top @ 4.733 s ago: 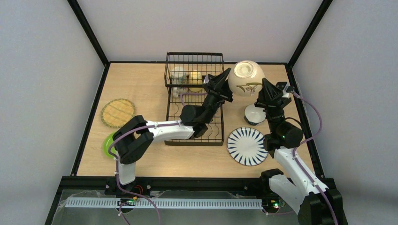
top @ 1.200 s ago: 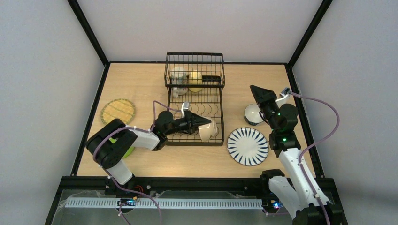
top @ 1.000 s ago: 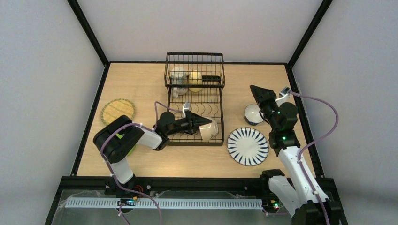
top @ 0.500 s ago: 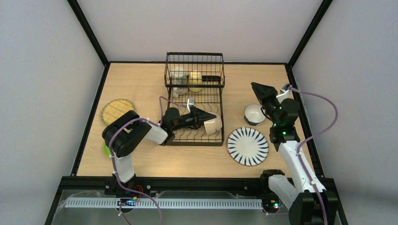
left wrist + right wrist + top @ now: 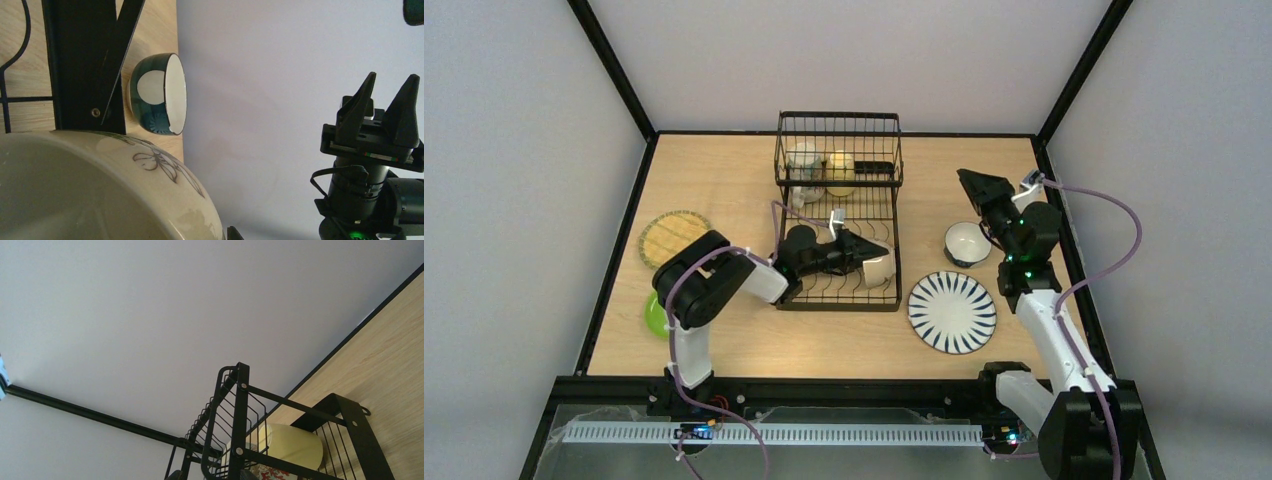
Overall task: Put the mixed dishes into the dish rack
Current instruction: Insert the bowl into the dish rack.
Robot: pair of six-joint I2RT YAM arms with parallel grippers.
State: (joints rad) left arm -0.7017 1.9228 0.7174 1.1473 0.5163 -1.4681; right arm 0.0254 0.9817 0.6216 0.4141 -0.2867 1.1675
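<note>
The black wire dish rack stands at the middle back, with a beige mug and a yellow mug under its raised basket. My left gripper is shut on the rim of the white bowl, tilted over the rack's near right corner; the bowl fills the lower left of the left wrist view, one fingertip showing. My right gripper hangs open in the air above the blue-white bowl. The striped plate, yellow woven plate and lime-green plate lie on the table.
The right wrist view looks up at the rack's basket and the yellow mug. Black frame rails edge the wooden table. The left arm's elbow stands over the green plate.
My left gripper has carried the white bowl a little left and down toward the front of the rack. The right gripper has drifted slightly toward the back, now open.
</note>
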